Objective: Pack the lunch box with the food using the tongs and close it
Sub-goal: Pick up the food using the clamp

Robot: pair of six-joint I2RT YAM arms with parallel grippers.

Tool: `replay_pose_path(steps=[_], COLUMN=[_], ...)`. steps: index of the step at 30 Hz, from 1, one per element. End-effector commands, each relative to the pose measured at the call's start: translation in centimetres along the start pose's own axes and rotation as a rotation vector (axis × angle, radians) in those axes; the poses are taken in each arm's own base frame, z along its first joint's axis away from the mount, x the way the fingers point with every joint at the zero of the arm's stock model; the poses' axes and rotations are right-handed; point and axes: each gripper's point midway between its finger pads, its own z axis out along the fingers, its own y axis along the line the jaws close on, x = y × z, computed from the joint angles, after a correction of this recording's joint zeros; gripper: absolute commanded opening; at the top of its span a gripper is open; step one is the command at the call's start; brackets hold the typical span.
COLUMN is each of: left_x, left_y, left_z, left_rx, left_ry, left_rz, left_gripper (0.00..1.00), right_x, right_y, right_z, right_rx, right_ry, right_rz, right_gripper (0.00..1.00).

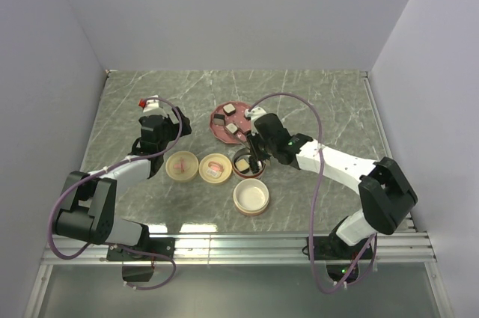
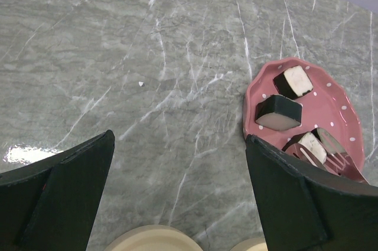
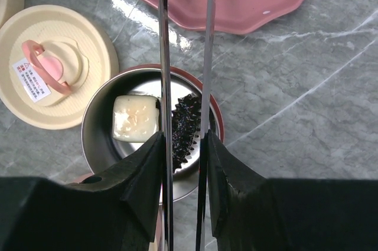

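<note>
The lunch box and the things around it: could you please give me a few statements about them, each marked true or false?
1. The right gripper is clamped on the tongs. True.
2. The metal lunch box is empty. False: a beige block lies inside it.
3. The left gripper is open and holds nothing. True.
4. The pink plate has no food left on it. False: three blocks still sit on it.
5. The cream lid with the pink handle covers the lunch box. False: it lies on the table beside it.
</note>
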Motion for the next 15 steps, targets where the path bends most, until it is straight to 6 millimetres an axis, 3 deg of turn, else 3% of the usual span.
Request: replay_pose_path(steps=[1,9,15], left_x=[-2.1,-2.0,-2.0], left_y=[-0.8,-0.8,-0.9], left_z=[0.5,0.6,0.6], left_rx=[0.017,0.018,0.02], left_ry=[-0.056,-0.052,-0.052], left_rz=[-0.017,-0.016,-0.014], left_gripper=[1.0,1.0,0.99], right_x=[-3.1,-4.4,-3.8], right_y=[-1.1,-1.7,-1.8], right_z=[-1.7,-4.6,-6.0], right_rx=[0.049,0.069,0.072], right_ry=[-0.097,-0.199,-0.211], right_rz=[0.035,0.079,0.106], right_gripper=[0.11,0.04,0.03])
